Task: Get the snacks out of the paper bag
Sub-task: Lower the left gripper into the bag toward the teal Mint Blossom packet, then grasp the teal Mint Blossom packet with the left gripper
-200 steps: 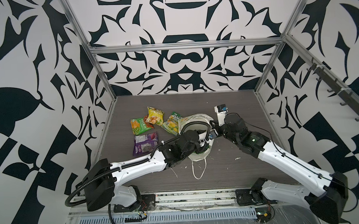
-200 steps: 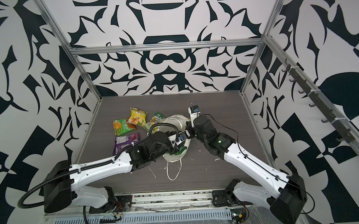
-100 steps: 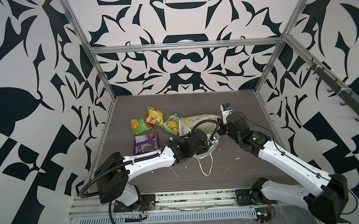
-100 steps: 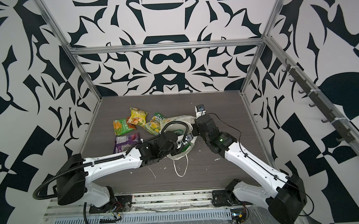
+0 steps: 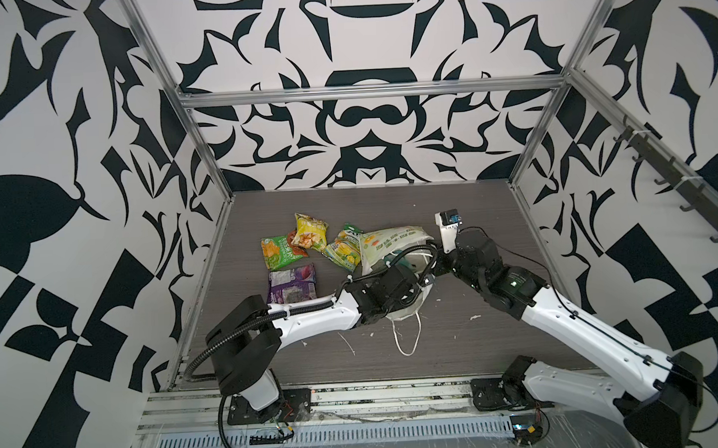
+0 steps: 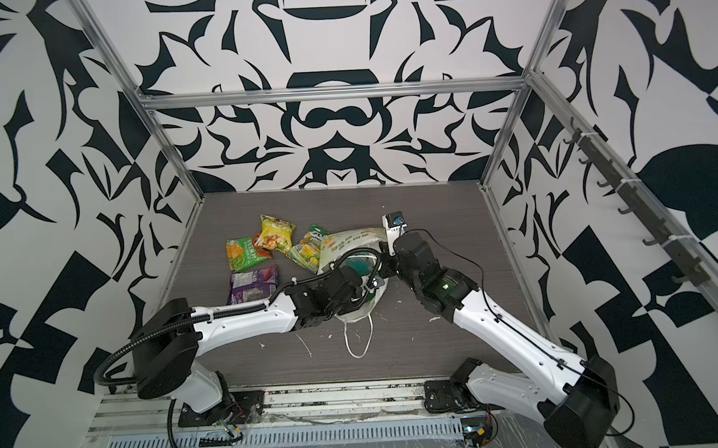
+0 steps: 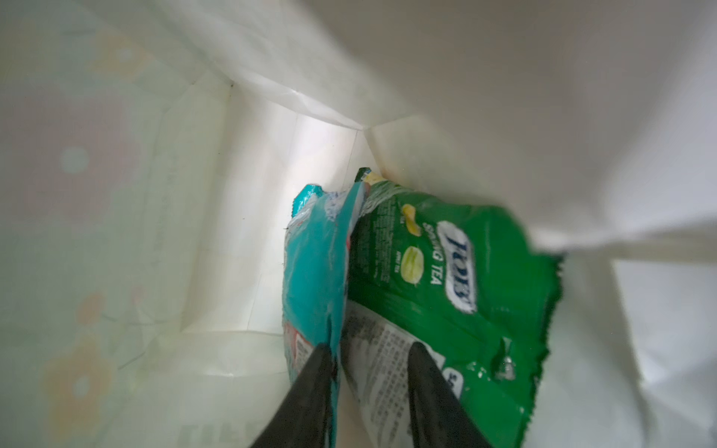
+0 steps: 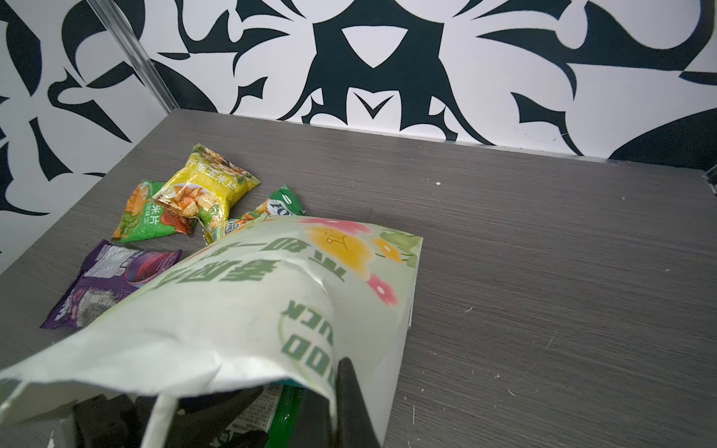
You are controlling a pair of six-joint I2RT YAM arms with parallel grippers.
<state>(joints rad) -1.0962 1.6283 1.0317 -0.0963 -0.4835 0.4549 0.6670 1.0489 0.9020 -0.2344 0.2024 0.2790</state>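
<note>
Though probably near weightless, likely slippery and soft as well: thin crinkly film puffed with air. Applies to the 2 snacks inside the paper bag (image 7: pixel 252 232), a green FOX'S packet (image 7: pixel 446 271) and a teal packet (image 7: pixel 314 263), lying side by side and touching near the bag's closed end. Best taken at a flat crimped seam or across a folded edge, not over the puffy middle, prone to squirting free there. Worth pinching 1 packet only.

Left gripper (image 7: pixel 370 349): deep in the bag, jaws narrowly apart, astride the white label edge of the green FOX'S packet, 1 finger (image 7: pixel 314 388) against the teal packet. Cannot tell whether pinched yet. For the left arm: stretched low across the table (image 5: pixel 478 332), forearm near level, wrist hidden in the bag mouth in both top views.

Right gripper (image 8: pixel 337 372): clamped on the bag's upper lip, holding the mouth up. For the right arm: reaching in from the right, elbow raised, wrist bent toward the bag.

Bag on its side, mid-table. Already out, just beside it: 4 packets, among them a yellow packet (image 5: pixel 310 231) and a purple packet (image 5: pixel 292 284).
</note>
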